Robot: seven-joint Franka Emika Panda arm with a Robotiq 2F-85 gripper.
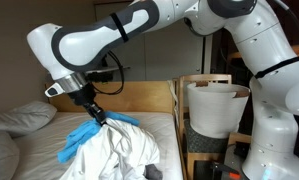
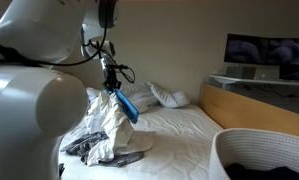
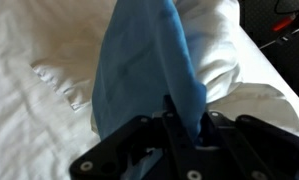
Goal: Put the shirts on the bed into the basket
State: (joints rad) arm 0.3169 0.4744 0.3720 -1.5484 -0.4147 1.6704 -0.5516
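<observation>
The task is under way, with what looks like a dark shirt already in the basket. The gripper is clamped on a bunched fold of the blue shirt and holds it raised, so that the cloth hangs down in a strip above the bed, its lower end touching the heap below. The white shirt is drawn up to the gripper's tips and hangs from them with the blue one, and the dark grey shirt sits at the edge of that heap; only the dark grey one is not held. The basket stands beside the bed, well apart from the gripper, and dark cloth can be seen inside it. By this showing, the blue and white shirts have yet to be carried across and let go, and one more shirt waits its turn.
</observation>
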